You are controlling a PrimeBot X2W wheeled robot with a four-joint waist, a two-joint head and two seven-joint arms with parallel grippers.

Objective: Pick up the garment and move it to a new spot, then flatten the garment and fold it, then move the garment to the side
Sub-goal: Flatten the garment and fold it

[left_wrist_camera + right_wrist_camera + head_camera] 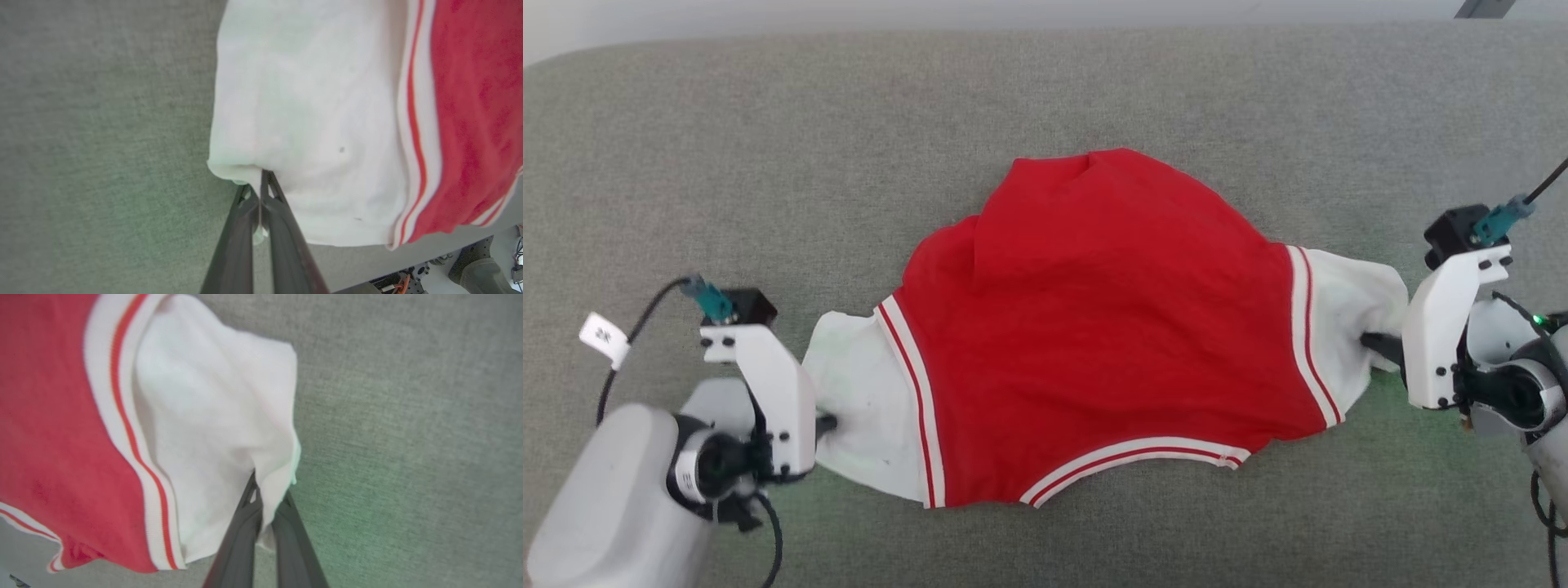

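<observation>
Your left gripper [827,425] is clenched on the edge of one white sleeve [862,400] of the garment [1094,327]. Your right gripper [1374,343] pinches the opposite sleeve [1356,298]. The soft red T-shirt lies stretched between them across a grey, coarse-woven surface [768,147]. Its red body is rumpled, with a fold humped along the far side. Ribbed red-and-white stripe trim curves down both sleeve seams and along the near neckline. A small white tag [605,339] hangs on the left arm's black cable [633,331] (its print is too small to read).
</observation>
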